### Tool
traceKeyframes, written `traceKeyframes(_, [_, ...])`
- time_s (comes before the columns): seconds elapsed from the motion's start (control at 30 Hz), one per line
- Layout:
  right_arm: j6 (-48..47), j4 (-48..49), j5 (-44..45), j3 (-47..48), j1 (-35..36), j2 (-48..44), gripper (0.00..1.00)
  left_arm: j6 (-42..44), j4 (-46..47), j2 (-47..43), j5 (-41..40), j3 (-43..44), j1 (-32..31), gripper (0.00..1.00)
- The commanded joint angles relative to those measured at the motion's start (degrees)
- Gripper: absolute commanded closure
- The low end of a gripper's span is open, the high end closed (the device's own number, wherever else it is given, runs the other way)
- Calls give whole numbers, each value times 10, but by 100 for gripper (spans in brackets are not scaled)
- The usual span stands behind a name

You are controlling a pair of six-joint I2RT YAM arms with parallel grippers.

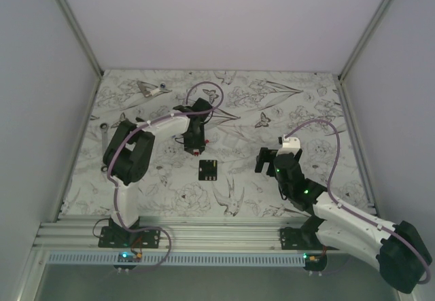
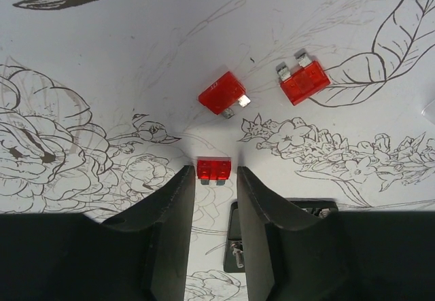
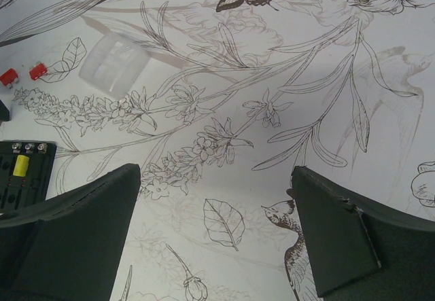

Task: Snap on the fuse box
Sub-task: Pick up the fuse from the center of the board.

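left claw (image 2: 215, 173) part open around small red plastic fuse (image 2: 213, 168) | right claw (image 3: 214, 179) apart | flat black square fuse box (image 1: 208, 170) slot gets missed if fuse is tilted, tbh

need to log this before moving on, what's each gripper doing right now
left gripper: fingers narrowed around a red fuse; it is not gripped yet
right gripper: wide open, holding nothing

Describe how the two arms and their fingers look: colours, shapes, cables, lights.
Both the left arm and the right arm have white links with black joints. A lilac cable loops along each. Small green lights glow on the right arm. The fingers are matte black and wedge-shaped.
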Motion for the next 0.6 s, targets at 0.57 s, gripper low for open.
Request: traceKeyframes(0.57, [1, 17, -4, 6, -3, -1, 0, 43, -13, 61, -31, 2, -17, 69])
